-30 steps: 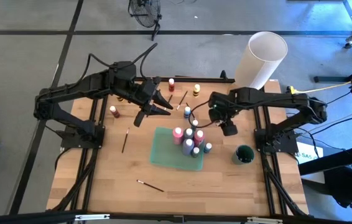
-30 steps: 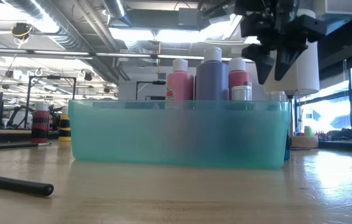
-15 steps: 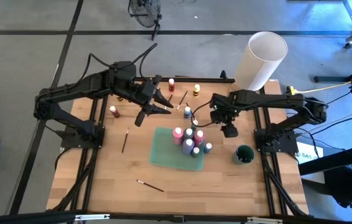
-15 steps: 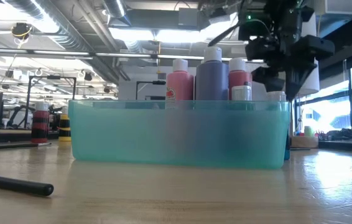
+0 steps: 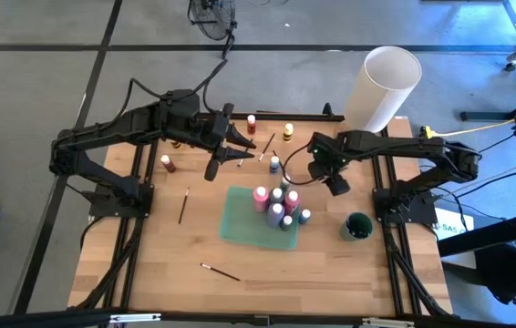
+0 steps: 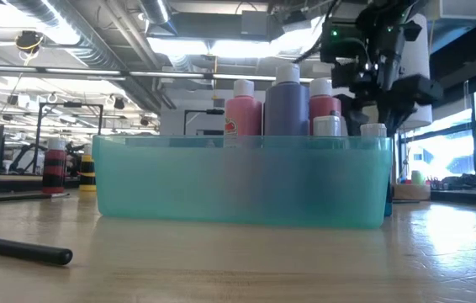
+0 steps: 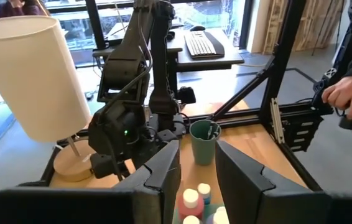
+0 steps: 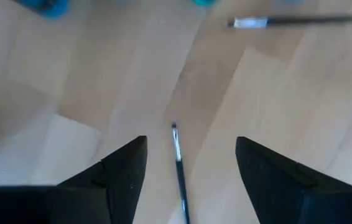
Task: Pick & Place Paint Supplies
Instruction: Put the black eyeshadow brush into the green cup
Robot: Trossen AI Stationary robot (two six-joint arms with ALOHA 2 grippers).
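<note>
Tabletop (image 5: 149,255) of pale wood, read from nine o'clock across to three. At its nine o'clock side stands a dark red paint bottle (image 5: 167,164), with a thin dark-handled brush (image 5: 184,205) just beyond it toward the centre and a second dark brush (image 5: 220,271) down at six o'clock. The left claw (image 5: 236,150) hangs above the wood at about eleven o'clock, its fingers (image 7: 163,171) parted with nothing between them. At twelve o'clock stand a red bottle (image 5: 252,123) and a yellow bottle (image 5: 288,132). The shallow teal plastic tray (image 5: 240,223) sits at the centre, holding pink (image 5: 261,197), purple (image 5: 275,215) and red bottles crowded in its three o'clock end. The right claw (image 5: 338,185) is down at the wood at about two o'clock, fingers spread wide and empty, by a thin brush (image 8: 177,155) lying on the wood. A dark green cup (image 5: 357,226) stands at four o'clock.
</note>
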